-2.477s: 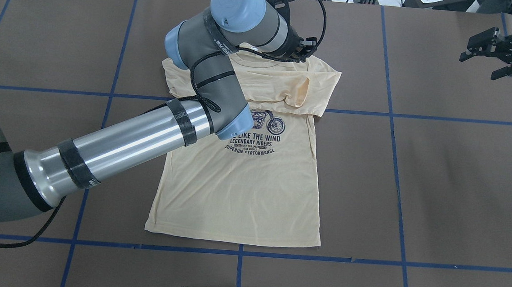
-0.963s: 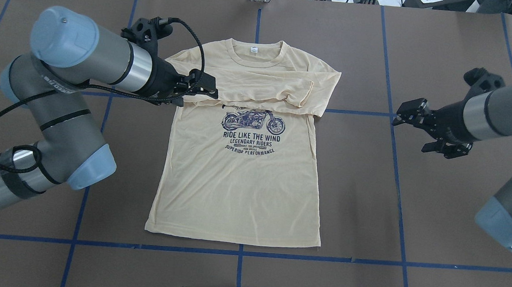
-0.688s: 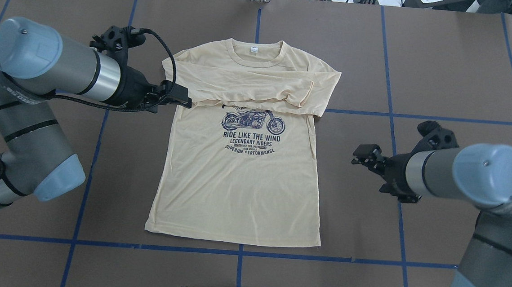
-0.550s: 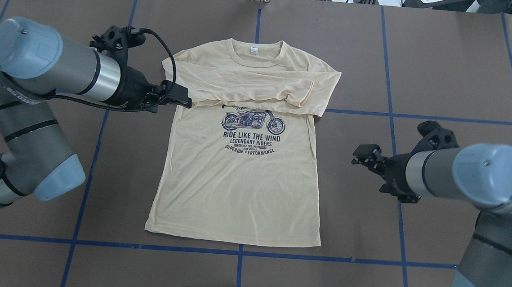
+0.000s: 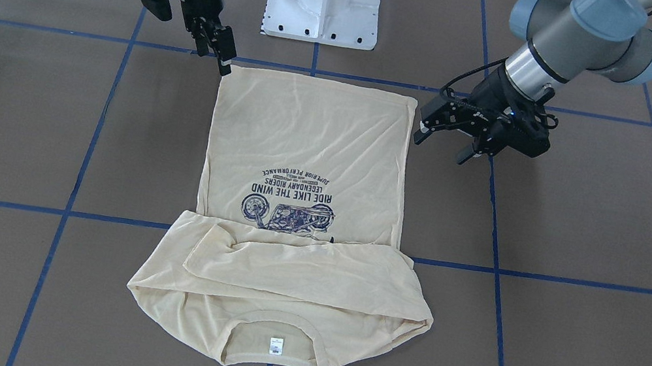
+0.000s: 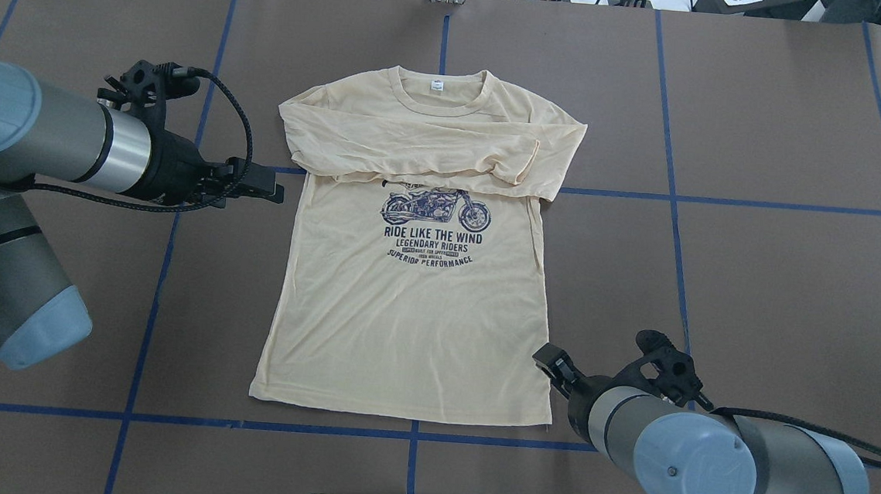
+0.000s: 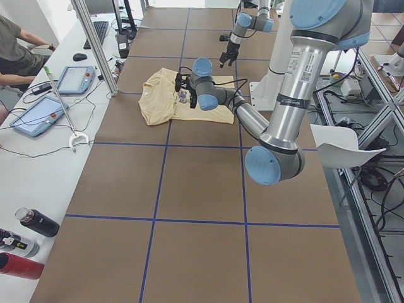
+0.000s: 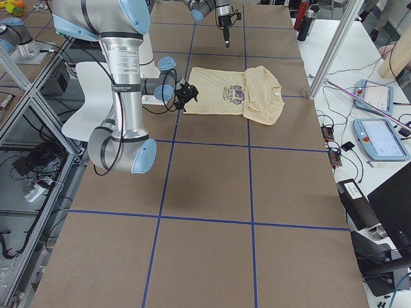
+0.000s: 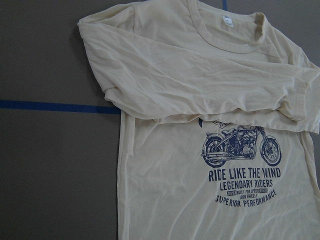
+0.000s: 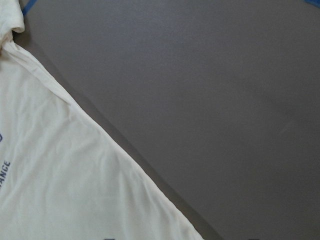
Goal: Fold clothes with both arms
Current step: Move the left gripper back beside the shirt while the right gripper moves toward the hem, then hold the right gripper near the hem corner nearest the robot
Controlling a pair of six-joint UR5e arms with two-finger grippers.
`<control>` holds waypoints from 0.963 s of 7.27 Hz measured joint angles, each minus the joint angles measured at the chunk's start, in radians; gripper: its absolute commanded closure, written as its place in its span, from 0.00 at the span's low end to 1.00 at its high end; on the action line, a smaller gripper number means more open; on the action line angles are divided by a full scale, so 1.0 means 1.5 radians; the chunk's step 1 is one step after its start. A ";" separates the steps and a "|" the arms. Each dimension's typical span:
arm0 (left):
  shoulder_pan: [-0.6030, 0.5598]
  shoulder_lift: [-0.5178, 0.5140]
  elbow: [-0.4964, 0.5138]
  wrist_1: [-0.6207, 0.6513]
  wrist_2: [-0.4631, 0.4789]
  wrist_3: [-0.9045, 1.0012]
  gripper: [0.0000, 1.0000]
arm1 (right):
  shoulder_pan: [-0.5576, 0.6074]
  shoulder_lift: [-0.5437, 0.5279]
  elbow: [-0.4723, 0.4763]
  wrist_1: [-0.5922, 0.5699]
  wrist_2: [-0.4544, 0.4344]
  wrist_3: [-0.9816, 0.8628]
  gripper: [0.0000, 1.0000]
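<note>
Cream long-sleeved shirt (image 5: 306,140) lay flat on the brown tabletop (image 5: 591,221), its sleeves (image 5: 311,273) folded across its chest.

Front view: the left claw (image 5: 442,144) hung open and empty beside the shirt. The right claw (image 5: 214,57), seemingly parted, hovered at the shirt's hem corner (image 5: 224,80).

Overhead: neither claw gripped cloth.

The next move probably called for pinching both hem corners.

The T-shirt (image 6: 412,315) carries a navy print (image 9: 243,181) under a motorcycle (image 9: 241,146): "RIDE LIKE THE WIND", "LEGENDARY RIDERS", "SUPERIOR PERFORMANCE". Two tiny lines between them and the neck label (image 9: 227,20) are too small to read.
</note>
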 measured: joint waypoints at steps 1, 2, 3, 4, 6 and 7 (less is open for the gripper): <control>0.000 0.003 -0.001 0.000 0.000 0.000 0.00 | -0.016 0.009 -0.008 -0.014 -0.004 0.015 0.18; 0.000 0.004 -0.002 0.000 0.001 0.000 0.00 | -0.030 0.014 -0.018 -0.019 -0.007 0.033 0.18; 0.000 0.004 -0.002 0.000 0.001 0.000 0.00 | -0.037 0.015 -0.025 -0.021 -0.008 0.041 0.18; 0.001 0.005 -0.001 0.000 0.002 0.000 0.00 | -0.042 0.016 -0.030 -0.021 -0.008 0.044 0.19; 0.002 0.006 -0.001 0.000 0.004 -0.001 0.00 | -0.048 0.016 -0.035 -0.022 -0.007 0.045 0.19; 0.002 0.007 0.000 0.000 0.004 -0.001 0.00 | -0.048 0.017 -0.036 -0.022 -0.007 0.044 0.19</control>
